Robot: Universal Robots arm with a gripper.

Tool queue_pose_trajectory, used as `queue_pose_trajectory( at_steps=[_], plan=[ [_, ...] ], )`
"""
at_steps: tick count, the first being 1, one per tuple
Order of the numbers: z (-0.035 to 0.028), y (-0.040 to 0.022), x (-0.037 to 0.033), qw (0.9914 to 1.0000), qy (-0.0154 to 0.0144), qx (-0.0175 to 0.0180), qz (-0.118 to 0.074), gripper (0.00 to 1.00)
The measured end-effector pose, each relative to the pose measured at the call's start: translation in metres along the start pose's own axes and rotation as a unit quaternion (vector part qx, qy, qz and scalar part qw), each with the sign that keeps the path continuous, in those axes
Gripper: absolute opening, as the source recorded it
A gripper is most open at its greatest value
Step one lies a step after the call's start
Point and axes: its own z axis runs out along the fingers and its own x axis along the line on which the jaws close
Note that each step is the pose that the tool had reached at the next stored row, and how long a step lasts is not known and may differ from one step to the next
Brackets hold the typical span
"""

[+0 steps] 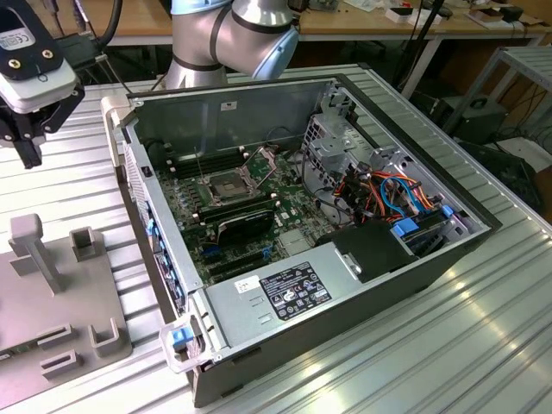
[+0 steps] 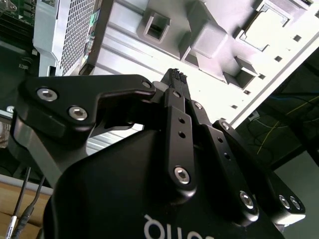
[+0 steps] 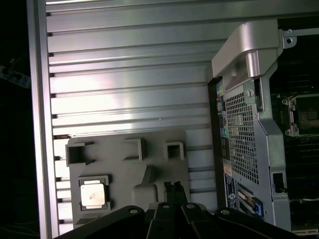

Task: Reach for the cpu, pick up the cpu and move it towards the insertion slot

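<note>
Over at the exterior view's left, the gripper [image 1: 28, 138] hangs above the table [image 1: 388, 362], near the far end of the grey fixture plate [image 1: 60, 293]; its fingers [image 3: 169, 188] sit pressed together on nothing, as both wrist views show; by the look of it the reach is only at its start and no pick-up is made yet. The cpu [image 3: 93, 193] lies flat in its square pocket on that plate in the first wrist view, well apart from the fingertips; grasp and carry are all left to do. Moving right, the open computer case [image 1: 345, 216]; inside it the insertion slot [image 1: 226, 184], silver frame round a dark centre, no chip seated. The count: one cpu, one insertion slot, one gripper, one plate, one case.
</note>
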Motion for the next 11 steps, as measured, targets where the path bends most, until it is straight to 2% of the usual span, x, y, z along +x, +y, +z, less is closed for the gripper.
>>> queue_pose_trajectory(
  at_steps=[3, 11],
  plan=[
    [-0.0001, -0.0003, 0.0039, 1.00000, 0.0000, 0.0000, 0.000, 0.11],
    [-0.0002, -0.0019, 0.0228, 1.00000, 0.0000, 0.0000, 0.000, 0.11]
  ],
)
